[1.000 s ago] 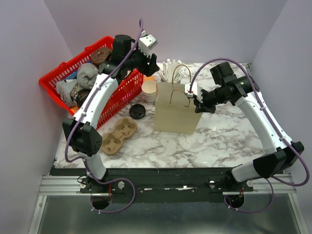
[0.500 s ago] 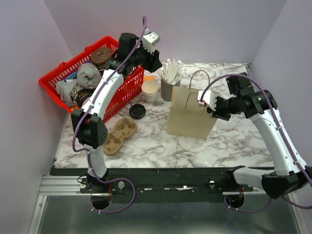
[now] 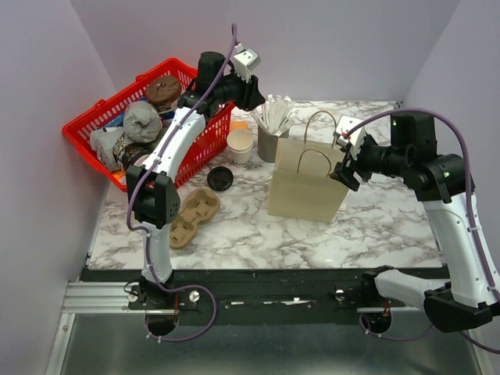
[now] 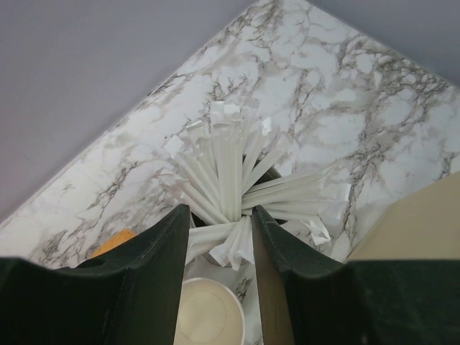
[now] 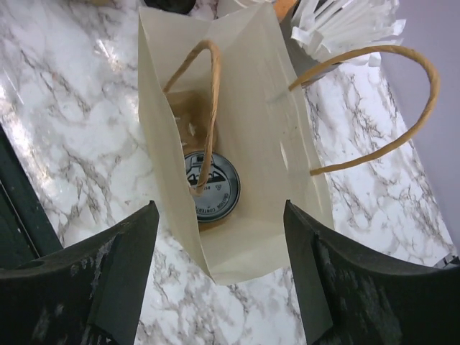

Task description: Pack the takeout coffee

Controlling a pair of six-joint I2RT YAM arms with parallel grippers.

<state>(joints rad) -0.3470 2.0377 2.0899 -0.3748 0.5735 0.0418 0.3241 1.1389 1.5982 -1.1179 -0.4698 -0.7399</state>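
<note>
- The takeout coffee (image 5: 210,185) is sitting upright at the bottom of the paper bag (image 5: 237,144), black lid facing up, so the packing itself is looking done.
- The right gripper (image 5: 219,208) is hovering over the bag's mouth with its 2 fingers spread wide and nothing between them.
- 1 rope handle (image 5: 207,108) is drooping across the opening above the lid. Any lift of this arm is best going straight up, so a finger is not catching that loop and tipping the bag.
- The bag is standing on the marble table (image 3: 375,219) with nothing bracing it, so sideways nudges are worth avoiding.
- The left gripper (image 4: 221,215) is hanging above the grey cup (image 3: 269,144) of white sticks (image 4: 226,169), fingers parted and empty.
- My reading is that it is lining up to take a stick for the bag. It is wanting 1 stick centred in the gap, with the grip taken high on it.
- The sticks are fanning out loosely, so a slow descent is helping to avoid pinching several or knocking the grey cup over.
- An open cream cup (image 4: 210,316) is sitting just beside the grey cup, so the pull should be going upward, not toward it.
</note>
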